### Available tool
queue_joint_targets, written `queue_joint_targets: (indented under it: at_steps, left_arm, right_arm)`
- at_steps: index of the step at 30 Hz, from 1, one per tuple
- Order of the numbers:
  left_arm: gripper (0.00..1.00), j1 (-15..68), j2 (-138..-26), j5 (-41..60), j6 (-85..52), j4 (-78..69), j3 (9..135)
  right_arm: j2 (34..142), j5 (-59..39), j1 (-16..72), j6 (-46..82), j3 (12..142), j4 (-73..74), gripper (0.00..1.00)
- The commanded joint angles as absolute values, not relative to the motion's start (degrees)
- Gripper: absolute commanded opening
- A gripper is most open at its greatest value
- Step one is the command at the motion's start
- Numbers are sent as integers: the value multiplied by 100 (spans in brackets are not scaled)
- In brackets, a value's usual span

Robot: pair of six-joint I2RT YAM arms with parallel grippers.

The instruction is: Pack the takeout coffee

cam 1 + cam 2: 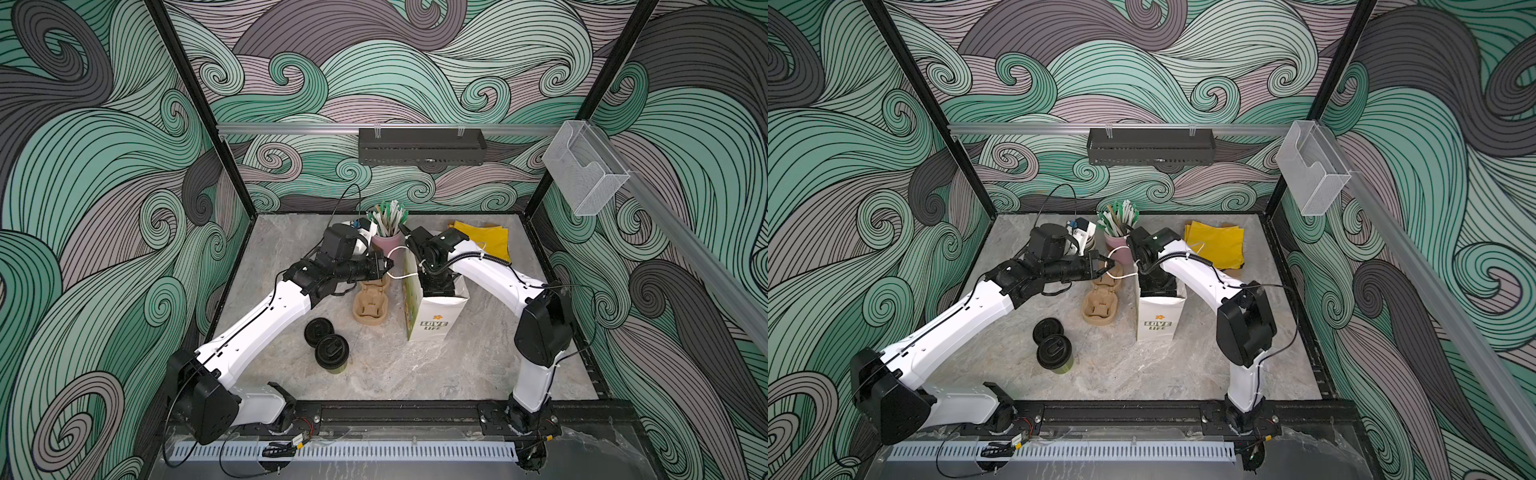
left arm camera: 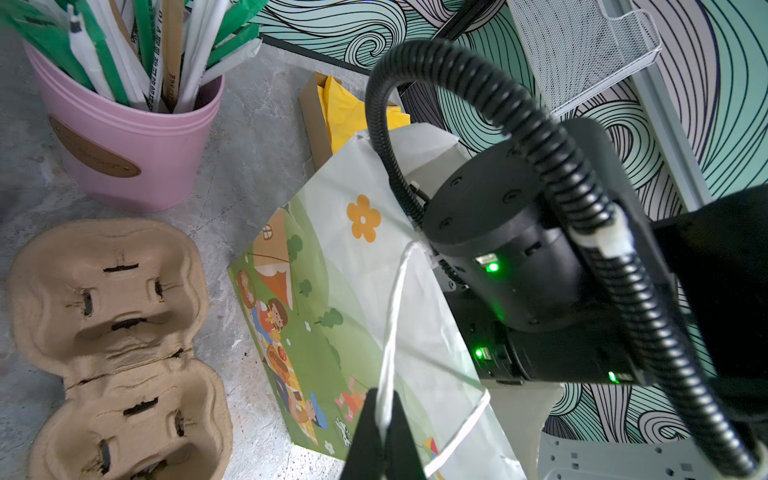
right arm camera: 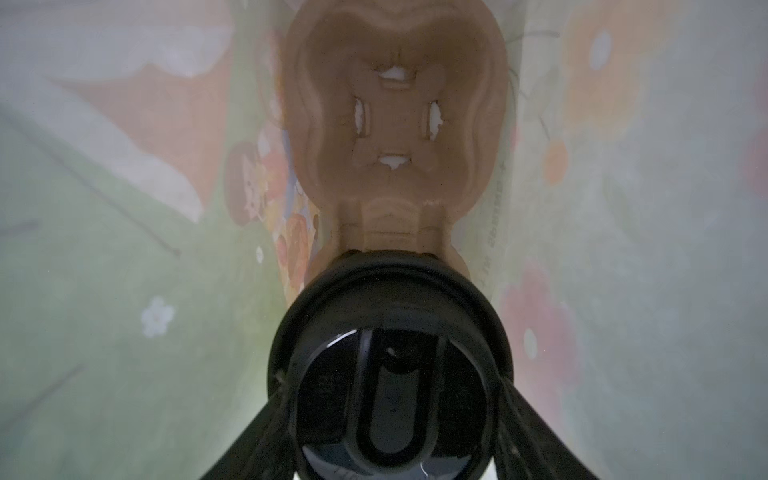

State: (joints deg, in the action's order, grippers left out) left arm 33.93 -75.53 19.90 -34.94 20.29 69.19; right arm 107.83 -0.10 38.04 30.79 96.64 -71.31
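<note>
Two takeout coffee cups (image 1: pixel 331 352) (image 1: pixel 1054 353) with black lids stand together on the table at front left. A white picture bag (image 1: pixel 436 320) (image 1: pixel 1158 320) (image 2: pixel 332 266) stands upright in the middle. My left gripper (image 1: pixel 388 262) (image 1: pixel 1109 264) (image 2: pixel 384 415) is shut on the bag's white handle (image 2: pixel 395 316) and holds it out to the left. My right arm reaches down into the bag, which hides the gripper in both top views. In the right wrist view my right gripper (image 3: pixel 390 407) is shut on another black-lidded cup (image 3: pixel 386 286), over a brown carrier (image 3: pixel 395 104) on the bag's floor.
Brown pulp carriers (image 1: pixel 371 309) (image 1: pixel 1100 309) (image 2: pixel 108 291) lie just left of the bag. A pink cup of straws (image 1: pixel 386 241) (image 2: pixel 137 141) stands behind them. Yellow napkins (image 1: pixel 486 237) (image 1: pixel 1219 243) lie at the back right. A black basket (image 1: pixel 419 145) hangs on the back wall.
</note>
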Motion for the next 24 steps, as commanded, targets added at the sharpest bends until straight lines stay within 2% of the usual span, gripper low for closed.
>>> queue_joint_targets:
  at_steps: [1,11,24]
  left_arm:
    - [0,3411,-7424,1912,-3322,2222,6921]
    - [0,3415,-7357,1881,-3329,2235,6741]
    - [0,3397,-7233,1767,-3252,2307,6673]
  right_arm:
    - [11123,-350,3936,3084,9730,-7404,60]
    - [11221,-286,4064,3199,10093,-7615,60]
    - [11435,-965,4184,3380,9203,-6681,59]
